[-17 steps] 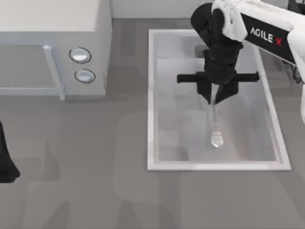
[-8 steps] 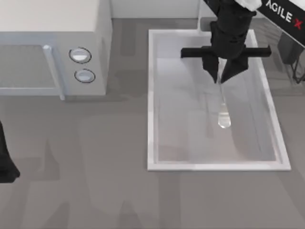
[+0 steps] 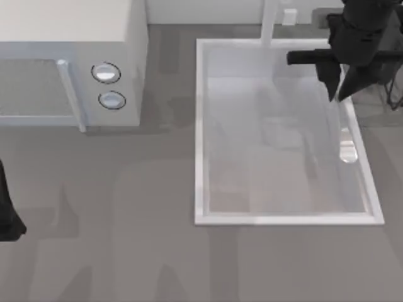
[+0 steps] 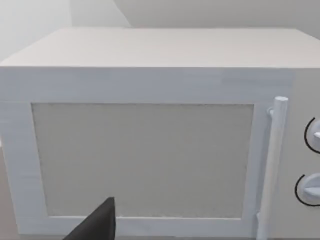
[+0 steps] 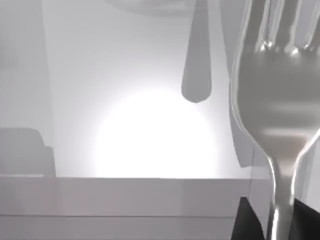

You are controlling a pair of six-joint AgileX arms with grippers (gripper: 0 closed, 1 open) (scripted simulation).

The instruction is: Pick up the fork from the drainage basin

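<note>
Your right gripper (image 3: 340, 95) has its two dark fingers pinched narrow around the fork (image 3: 345, 135), clamped on the handle so the tined head extends away from the jaws and hangs free. That grip on the handle makes sense: it is the narrow part to hold, and the head simply hangs off it. In the right wrist view the fork (image 5: 276, 125) rises out of the fingers (image 5: 247, 220) with its tines pointing away from the camera, and its shadow falls apart from it on the pale floor, which suggests the metal is off the surface rather than resting on it. From above, you see the gripper over the far right part of the drainage basin (image 3: 200, 132), with the head lying roughly over the right rim, so the lift looks done or nearly so. Your left gripper (image 4: 97, 225) sits parked at the table's left edge, facing the microwave (image 3: 75, 63); I cannot tell how its fingers stand.
</note>
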